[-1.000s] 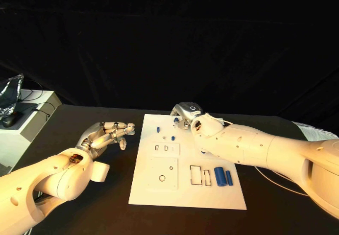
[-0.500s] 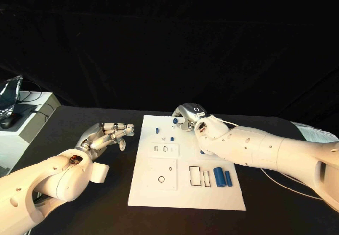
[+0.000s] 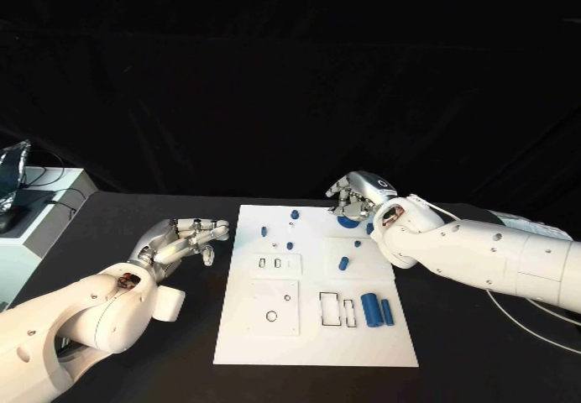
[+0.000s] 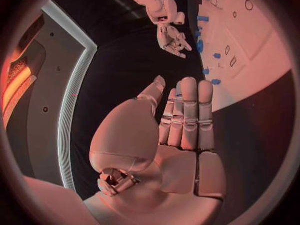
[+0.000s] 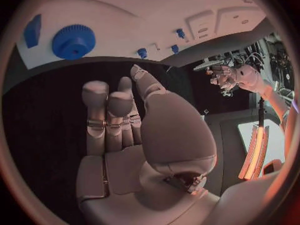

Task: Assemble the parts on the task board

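Note:
The white task board [image 3: 317, 336] lies mid-table with small blue parts scattered over its far half. A blue gear [image 3: 353, 223] sits near the board's far right corner, and two blue cylinders [image 3: 378, 310] lie side by side further forward. My right hand [image 3: 359, 199] hovers just behind the gear with its fingers apart, holding nothing. From its wrist, the right hand [image 5: 125, 120] reaches toward the gear [image 5: 74, 41] and a blue block [image 5: 32, 31]. My left hand [image 3: 181, 239] hangs left of the board, fingers straight and empty, as the left hand [image 4: 181, 120] also shows from its wrist.
Rectangular and round slots [image 3: 333, 307] are cut into the board's near half. A grey box [image 3: 30, 210] stands at the table's far left edge. Black tabletop [image 3: 484, 353] stretches to the right of the board.
The camera has shifted. My right hand has moved along the board's far edge toward its right corner, and the blue gear now shows in front of it. The left hand has stayed beside the board.

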